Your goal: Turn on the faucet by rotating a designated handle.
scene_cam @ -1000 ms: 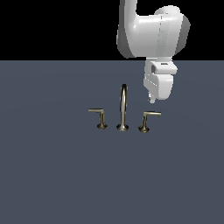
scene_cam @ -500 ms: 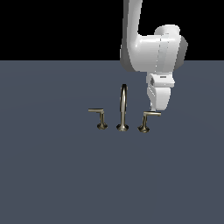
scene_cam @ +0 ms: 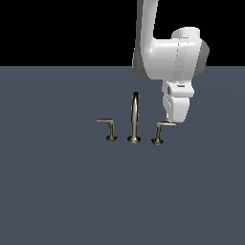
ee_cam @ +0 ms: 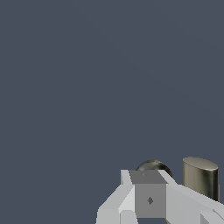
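The faucet [scene_cam: 135,119] stands mid-surface, a thin arched spout with a lever handle on each side. The handle [scene_cam: 159,132] with the slanted stem and flared base is on the exterior view's right; its flat bar points right. My gripper [scene_cam: 174,117] hangs at the outer end of that bar, fingers together and holding nothing. Whether it touches the bar I cannot tell. In the wrist view the gripper [ee_cam: 150,197] fills the lower corner, with a bronze bar end [ee_cam: 200,177] and a rounded metal part [ee_cam: 153,166] showing just past its fingers.
The twin handle [scene_cam: 109,129] with the upright stem stands on the exterior view's left of the spout. Everything sits on a flat dark grey-blue surface [scene_cam: 57,191]. The white arm [scene_cam: 167,57] comes down from above, right of the spout.
The gripper has come down from above and right of the faucet to the level of the right handle's bar end. The handles and spout have not moved.
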Available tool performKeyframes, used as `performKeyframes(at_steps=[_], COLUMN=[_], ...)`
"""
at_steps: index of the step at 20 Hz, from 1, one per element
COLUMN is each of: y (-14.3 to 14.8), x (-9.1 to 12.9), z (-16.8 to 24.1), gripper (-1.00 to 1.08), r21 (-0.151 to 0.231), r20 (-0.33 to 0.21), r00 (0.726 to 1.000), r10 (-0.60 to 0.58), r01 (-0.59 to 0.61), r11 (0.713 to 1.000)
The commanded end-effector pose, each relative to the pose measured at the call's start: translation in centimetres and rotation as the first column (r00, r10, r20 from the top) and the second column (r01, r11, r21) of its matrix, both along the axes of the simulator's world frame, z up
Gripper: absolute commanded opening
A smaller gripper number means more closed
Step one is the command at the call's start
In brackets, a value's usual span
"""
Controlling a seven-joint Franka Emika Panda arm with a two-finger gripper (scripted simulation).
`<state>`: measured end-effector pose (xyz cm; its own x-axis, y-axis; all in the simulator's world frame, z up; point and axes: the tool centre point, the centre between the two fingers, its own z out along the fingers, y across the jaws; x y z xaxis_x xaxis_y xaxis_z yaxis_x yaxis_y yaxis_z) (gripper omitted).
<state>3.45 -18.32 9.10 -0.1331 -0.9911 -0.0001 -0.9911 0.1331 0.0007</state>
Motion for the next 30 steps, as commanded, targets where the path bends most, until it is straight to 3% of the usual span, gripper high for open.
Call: performKeyframes(at_steps=[1,6,8,23,25,30], y=[-0.3,-1.0,-0.4,0.6,0.2,2.1], x=[-0.8,-2.5,-1.6,-6.5,-5.8,-6.9], z=[0.0,0.0,0.0,0.0,0.0,0.0], gripper=[-1.0,-1.0,-1.0,-1.0,-1.0,-1.0], r21=[0.0,0.0,-0.001,0.0,-0.005,-0.003], r20=[0.0,0.0,0.01,0.001,0.011,0.007], r00=[1.0,1.0,1.0,1.0,1.0,1.0], r10=[-0.001,-0.001,0.007,-0.001,-0.004,-0.003], r01=[0.001,0.001,-0.007,0.001,0.004,0.003], r11=[1.0,1.0,1.0,1.0,1.0,1.0])
